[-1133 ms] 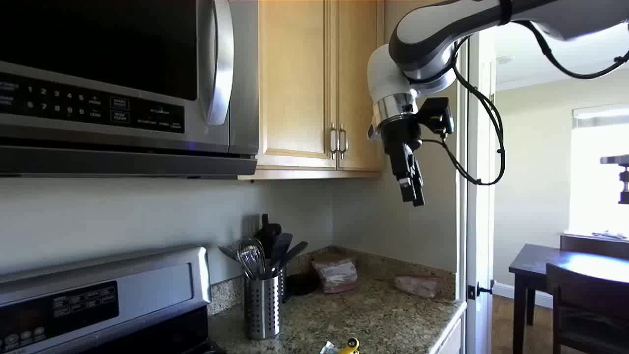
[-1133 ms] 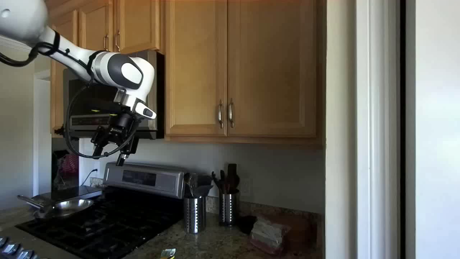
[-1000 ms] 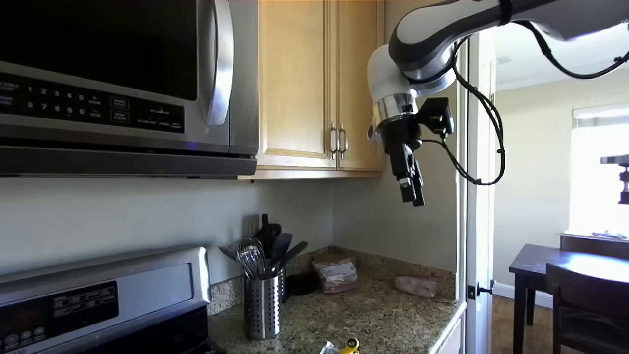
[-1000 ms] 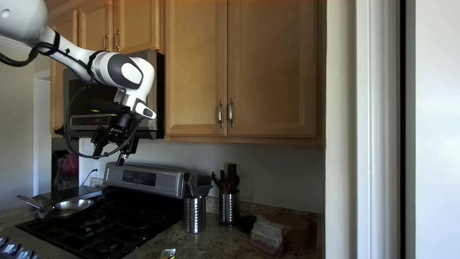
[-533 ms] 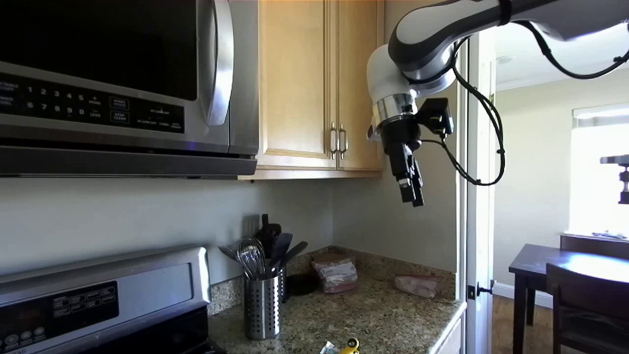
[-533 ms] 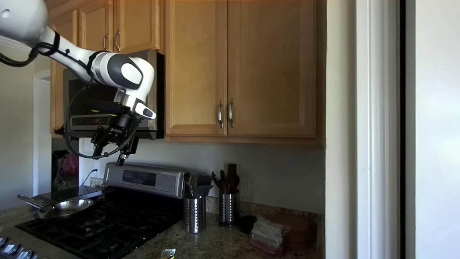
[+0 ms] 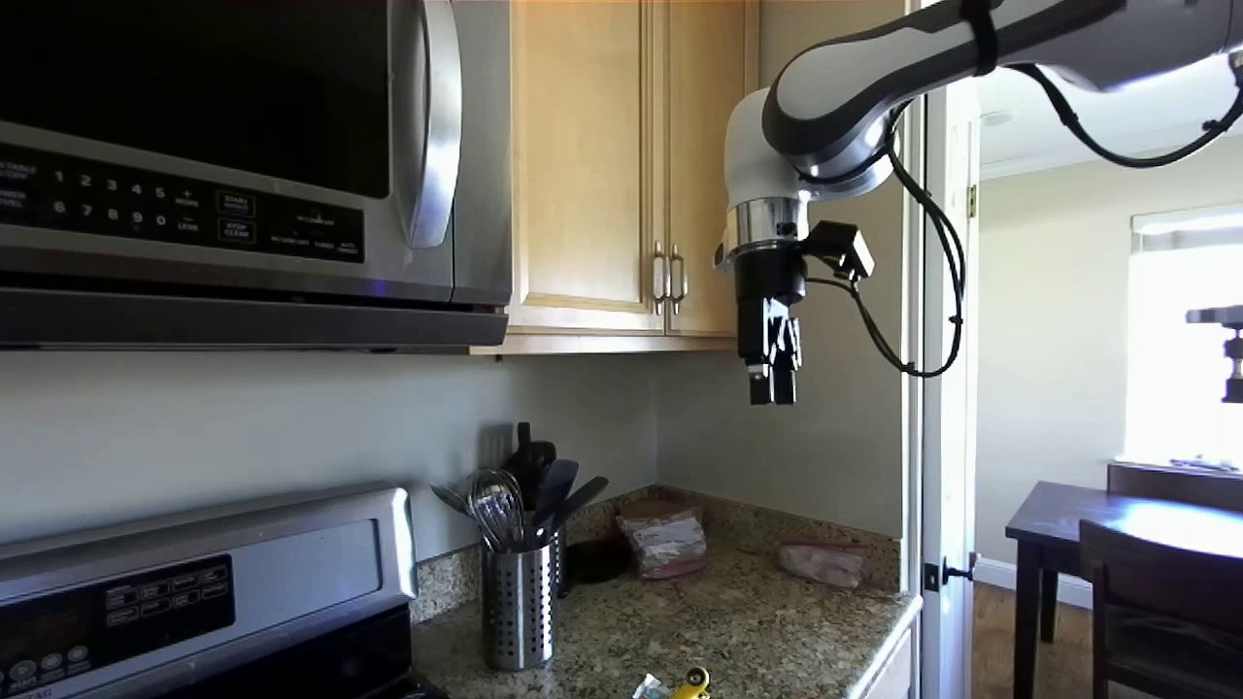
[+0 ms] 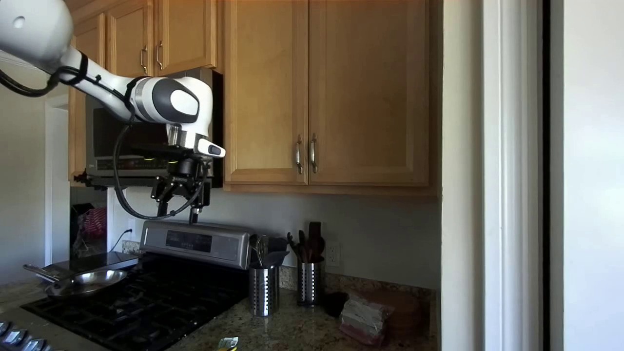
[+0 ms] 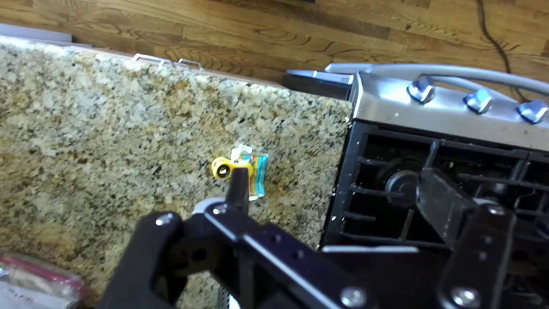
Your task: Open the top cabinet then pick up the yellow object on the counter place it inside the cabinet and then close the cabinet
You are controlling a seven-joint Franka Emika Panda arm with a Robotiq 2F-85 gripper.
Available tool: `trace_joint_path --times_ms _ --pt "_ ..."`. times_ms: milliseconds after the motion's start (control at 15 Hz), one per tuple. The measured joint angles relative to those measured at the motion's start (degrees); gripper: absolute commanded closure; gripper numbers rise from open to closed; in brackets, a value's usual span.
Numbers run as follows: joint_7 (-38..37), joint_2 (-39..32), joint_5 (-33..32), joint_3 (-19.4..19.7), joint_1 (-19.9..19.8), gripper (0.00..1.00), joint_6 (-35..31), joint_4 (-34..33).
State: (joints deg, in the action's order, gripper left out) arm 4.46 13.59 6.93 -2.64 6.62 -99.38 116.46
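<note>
The wooden top cabinet (image 8: 326, 92) is seen closed in both exterior views, its two doors (image 8: 265, 87) lying flush, so the opening step is judged not yet done; which door is meant cannot be told. Beneath it, the granite counter (image 9: 107, 141) is where the pick-up is left to be made. The robot arm (image 8: 151, 100) is held in the air, well above the counter, and neither of the slim metal handles (image 8: 313, 153) is touched. The fingers (image 9: 441, 206) are spread wide, with nothing gripped between them. A teal-striped packet (image 9: 260, 170) is laid on the counter, and the small yellow object (image 9: 229, 165) is found at its edge; whether the two are joined cannot be told. In the wrist view the object is overlapped by one finger, but no contact is made. None of the task is judged complete: the cabinet is to be opened, the yellow object is to be lifted and placed inside, and the cabinet is to be closed afterwards.
</note>
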Motion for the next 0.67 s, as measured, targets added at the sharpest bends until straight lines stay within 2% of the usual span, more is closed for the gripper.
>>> trace_joint_path --times_ms 400,667 --pt "0.14 -0.01 -9.7 0.04 -2.12 0.0 -11.49 -0.79" --pt "-0.06 -0.02 -12.12 0.07 -2.98 0.0 -20.77 -0.97"
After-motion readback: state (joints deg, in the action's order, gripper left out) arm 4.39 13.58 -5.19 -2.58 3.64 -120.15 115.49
